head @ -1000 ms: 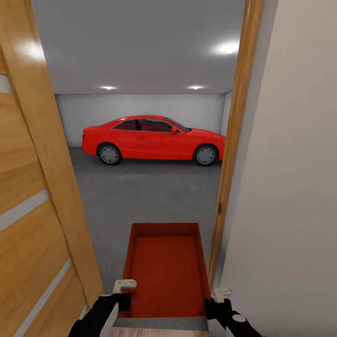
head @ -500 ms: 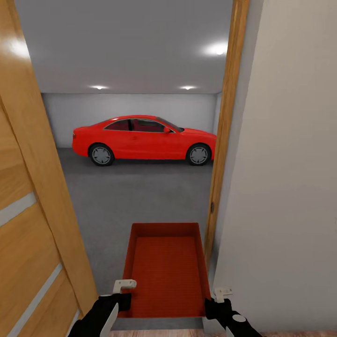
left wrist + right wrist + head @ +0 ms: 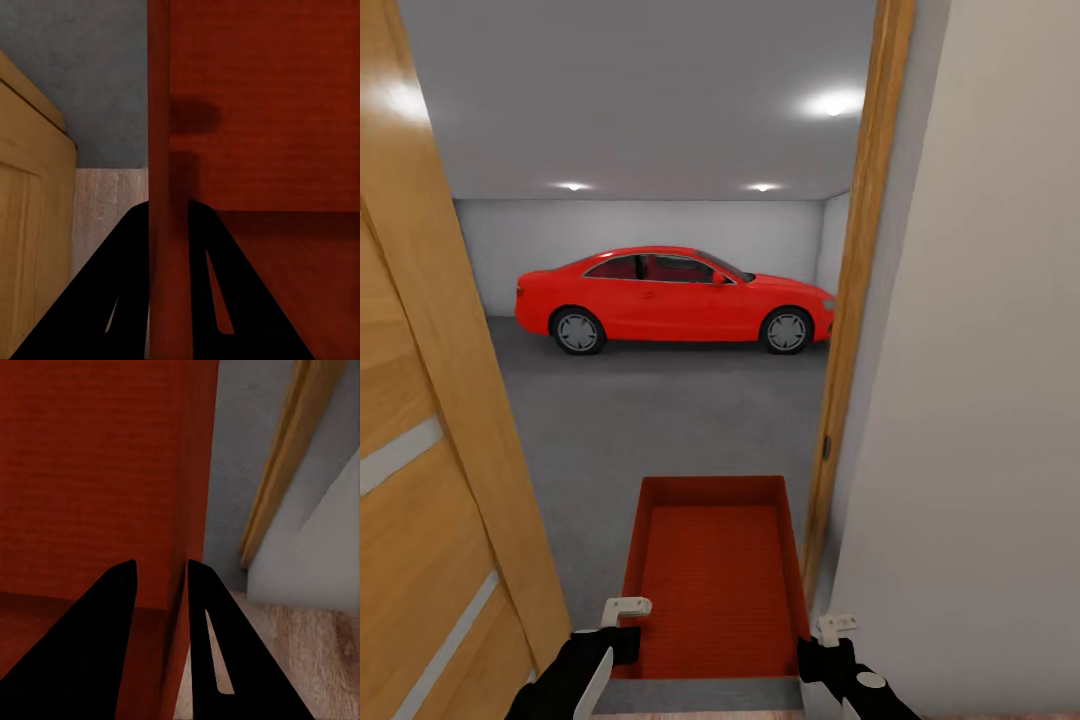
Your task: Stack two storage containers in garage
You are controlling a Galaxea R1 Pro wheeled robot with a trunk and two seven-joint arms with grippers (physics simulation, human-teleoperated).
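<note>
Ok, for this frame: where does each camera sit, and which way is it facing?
Head: up high, looking forward and down through the doorway at the red car; both pincers hold the storage container.
Left wrist: along the left pincer, clamped on a container wall.
Right wrist: along the right pincer, clamped on the opposite wall.
All views share the container.

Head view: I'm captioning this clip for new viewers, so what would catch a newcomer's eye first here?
The red car parked side-on against the garage's far white wall draws the eye first, framed by the open wooden door on the left and the door frame on the right. Next comes the rust-red storage container held low in the doorway, with the left claw and right claw each clamped on a side wall.
</note>
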